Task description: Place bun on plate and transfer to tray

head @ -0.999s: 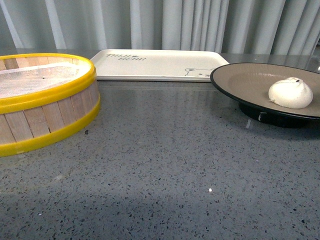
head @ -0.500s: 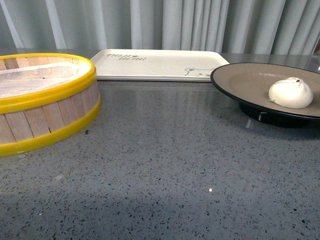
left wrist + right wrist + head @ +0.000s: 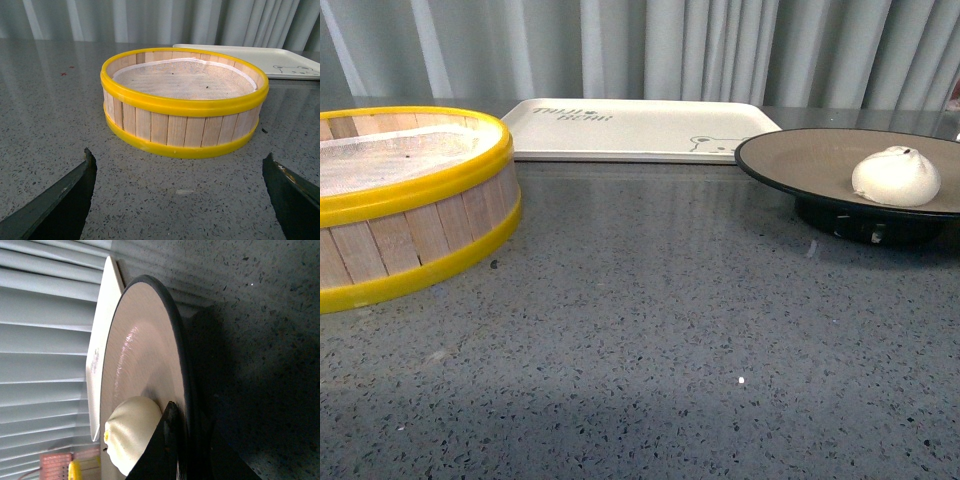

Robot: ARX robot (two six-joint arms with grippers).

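The white bun (image 3: 896,177) sits on the beige plate (image 3: 800,160) with its black rim, at the right of the front view, lifted a little off the counter. The cream tray (image 3: 640,128) with a bear face lies at the back centre, just left of the plate. My right gripper (image 3: 187,450) is shut on the plate's rim (image 3: 180,365), one finger beside the bun (image 3: 127,432). The tray's edge (image 3: 102,340) shows beyond the plate. My left gripper (image 3: 180,192) is open and empty over bare counter; neither arm shows in the front view.
A yellow-rimmed wooden steamer basket (image 3: 410,200) with a white mesh liner stands at the left; it fills the left wrist view (image 3: 182,102) just ahead of the open jaws. Grey speckled counter (image 3: 650,330) spreads in front. Grey curtains hang behind.
The plate with the bun has risen slightly and shifted a little left, toward the tray. The basket and tray have not moved.
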